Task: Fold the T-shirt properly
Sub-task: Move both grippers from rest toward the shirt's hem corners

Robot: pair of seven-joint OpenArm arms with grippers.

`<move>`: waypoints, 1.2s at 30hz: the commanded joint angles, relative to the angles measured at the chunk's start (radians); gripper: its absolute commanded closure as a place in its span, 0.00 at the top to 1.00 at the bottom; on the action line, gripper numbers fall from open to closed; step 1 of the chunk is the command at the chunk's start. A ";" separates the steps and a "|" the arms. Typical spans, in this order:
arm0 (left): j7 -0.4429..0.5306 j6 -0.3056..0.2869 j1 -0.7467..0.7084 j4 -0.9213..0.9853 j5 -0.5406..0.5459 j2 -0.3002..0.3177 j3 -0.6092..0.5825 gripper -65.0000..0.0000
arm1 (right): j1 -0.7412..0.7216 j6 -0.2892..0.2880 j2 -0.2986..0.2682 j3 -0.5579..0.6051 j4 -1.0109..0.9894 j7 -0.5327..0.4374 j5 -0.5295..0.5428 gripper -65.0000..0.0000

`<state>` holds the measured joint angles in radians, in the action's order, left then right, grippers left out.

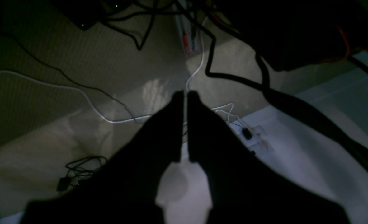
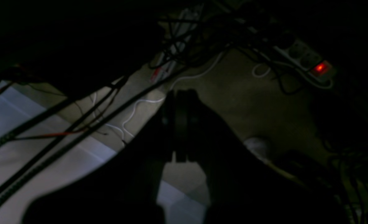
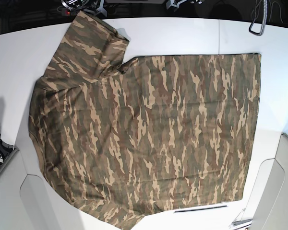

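The camouflage T-shirt (image 3: 149,129) lies spread flat on the white table (image 3: 182,33) in the base view. Its straight hem is to the right, and one sleeve (image 3: 89,43) lies angled at the top left. Its lower left edge runs out of the frame, and the collar and label do not show. Parts of both arms show at the top edge of the base view. My left gripper (image 1: 186,95) is shut and empty, hanging over carpet beside the table edge. My right gripper (image 2: 181,93) is shut and empty, also over carpet. The shirt shows in neither wrist view.
Both wrist views are dark and show carpet with several black and white cables (image 1: 87,96). A power strip with a red light (image 2: 321,67) lies at the right. The white table edge shows in the left wrist view (image 1: 311,149) and the right wrist view (image 2: 31,149). A cable loop (image 3: 257,21) hangs at the table's top right.
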<state>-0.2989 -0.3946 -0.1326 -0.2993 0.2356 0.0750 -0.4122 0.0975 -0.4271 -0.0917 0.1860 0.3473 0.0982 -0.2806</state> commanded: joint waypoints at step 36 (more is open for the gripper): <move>-0.148 -0.193 -0.437 -0.513 0.027 0.189 0.002 0.05 | 0.364 -0.164 -0.262 0.000 0.463 0.034 0.250 0.03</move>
<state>-0.4374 -0.5770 -0.5510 -0.8158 0.2584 0.2626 -0.4103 0.4488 -0.5747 -0.3416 0.1864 0.8047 0.1413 -0.0334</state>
